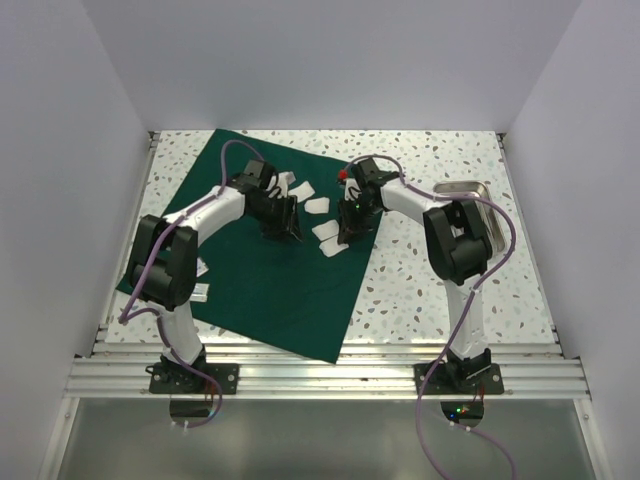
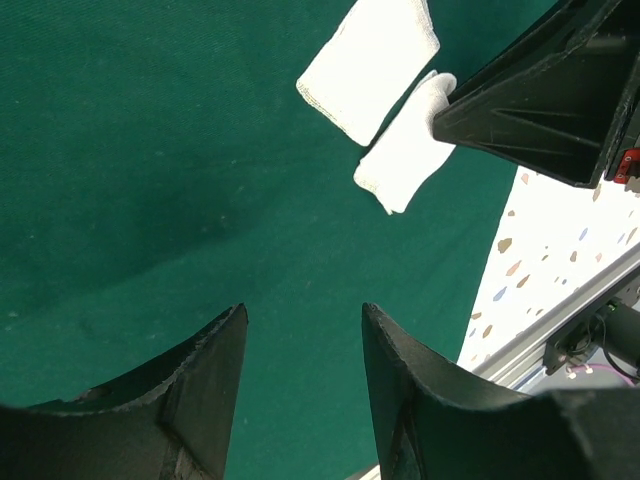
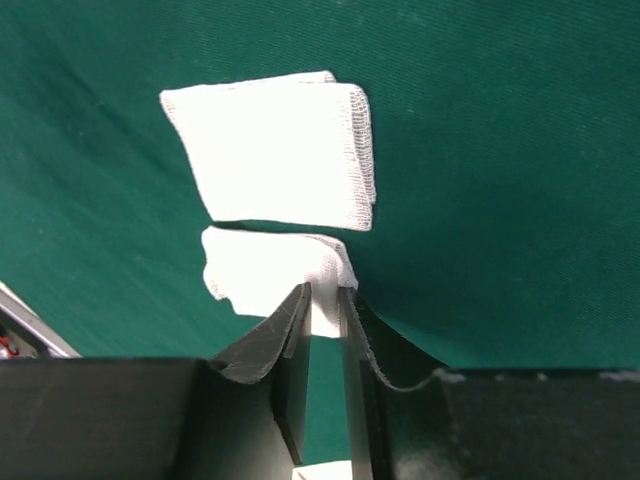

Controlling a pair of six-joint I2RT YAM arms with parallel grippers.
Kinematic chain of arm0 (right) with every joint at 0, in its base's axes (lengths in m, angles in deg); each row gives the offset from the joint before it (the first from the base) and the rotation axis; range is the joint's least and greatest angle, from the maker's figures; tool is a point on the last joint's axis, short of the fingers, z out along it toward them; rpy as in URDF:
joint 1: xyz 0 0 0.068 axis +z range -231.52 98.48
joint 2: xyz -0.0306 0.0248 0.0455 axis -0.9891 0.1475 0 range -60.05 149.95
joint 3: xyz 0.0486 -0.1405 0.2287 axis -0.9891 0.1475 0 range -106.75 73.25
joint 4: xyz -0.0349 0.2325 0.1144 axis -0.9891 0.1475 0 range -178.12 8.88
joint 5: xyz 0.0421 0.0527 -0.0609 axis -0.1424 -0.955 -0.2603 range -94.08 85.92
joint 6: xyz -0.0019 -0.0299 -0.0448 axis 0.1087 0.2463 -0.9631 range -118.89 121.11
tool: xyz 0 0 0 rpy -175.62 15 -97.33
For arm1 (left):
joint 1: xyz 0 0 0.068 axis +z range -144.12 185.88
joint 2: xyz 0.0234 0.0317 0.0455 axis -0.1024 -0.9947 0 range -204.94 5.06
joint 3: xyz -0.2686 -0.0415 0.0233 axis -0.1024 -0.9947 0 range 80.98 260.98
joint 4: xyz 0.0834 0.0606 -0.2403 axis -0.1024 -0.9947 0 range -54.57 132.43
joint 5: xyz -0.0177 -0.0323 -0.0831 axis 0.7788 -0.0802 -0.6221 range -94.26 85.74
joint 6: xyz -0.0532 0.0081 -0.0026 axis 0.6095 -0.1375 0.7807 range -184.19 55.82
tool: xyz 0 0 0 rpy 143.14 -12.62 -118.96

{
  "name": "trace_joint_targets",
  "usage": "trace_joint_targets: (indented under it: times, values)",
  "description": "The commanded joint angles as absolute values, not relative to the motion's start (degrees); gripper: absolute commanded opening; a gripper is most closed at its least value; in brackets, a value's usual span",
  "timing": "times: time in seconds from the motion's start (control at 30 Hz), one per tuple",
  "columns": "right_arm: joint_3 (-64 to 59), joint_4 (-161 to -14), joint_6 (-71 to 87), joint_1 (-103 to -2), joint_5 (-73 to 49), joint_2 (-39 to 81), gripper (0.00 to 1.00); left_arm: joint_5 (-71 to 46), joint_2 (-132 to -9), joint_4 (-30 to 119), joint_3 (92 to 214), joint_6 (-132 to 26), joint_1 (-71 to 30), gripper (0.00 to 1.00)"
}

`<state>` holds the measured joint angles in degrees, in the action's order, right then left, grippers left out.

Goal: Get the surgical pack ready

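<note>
The dark green cloth [image 1: 270, 280] lies flat on the table. Several white gauze pads lie on it between my grippers. My right gripper [image 3: 322, 292] is shut on the near edge of one gauze pad [image 3: 265, 268], low over the cloth; a second pad [image 3: 275, 160] lies just beyond it. In the top view the right gripper [image 1: 346, 230] stands at the cloth's right edge. My left gripper [image 2: 303, 312] is open and empty above bare cloth [image 2: 150, 180], left of two pads [image 2: 405, 150]. The steel tray [image 1: 470, 190] sits at the far right, partly hidden by the right arm.
Two more gauze pads [image 1: 300, 190] lie on the cloth behind the left gripper [image 1: 283, 230]. A small white and metallic item [image 1: 201, 291] shows at the cloth's left edge beside the left arm. The aluminium rail [image 1: 330, 350] runs along the near table edge. White walls close in three sides.
</note>
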<state>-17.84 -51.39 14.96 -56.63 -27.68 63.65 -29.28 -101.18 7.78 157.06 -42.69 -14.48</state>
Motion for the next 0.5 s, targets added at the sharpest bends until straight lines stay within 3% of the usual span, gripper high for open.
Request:
trace_joint_targets:
  times: [0.0,0.17,0.47]
  values:
    - [-19.47,-49.10,13.33,-56.47,-23.60,64.41,0.21,-30.63,-99.09,8.42,156.83,-43.79,-13.64,0.53]
    - [-20.53,-47.61,12.80,-56.47,-21.58,63.88,0.08,-30.89,-99.01,8.77,156.39,-43.71,-13.20,0.54]
    - [-23.25,-44.79,12.80,-56.38,-22.27,59.57,0.02,-31.42,-98.83,9.82,155.08,-43.62,-12.67,0.54]
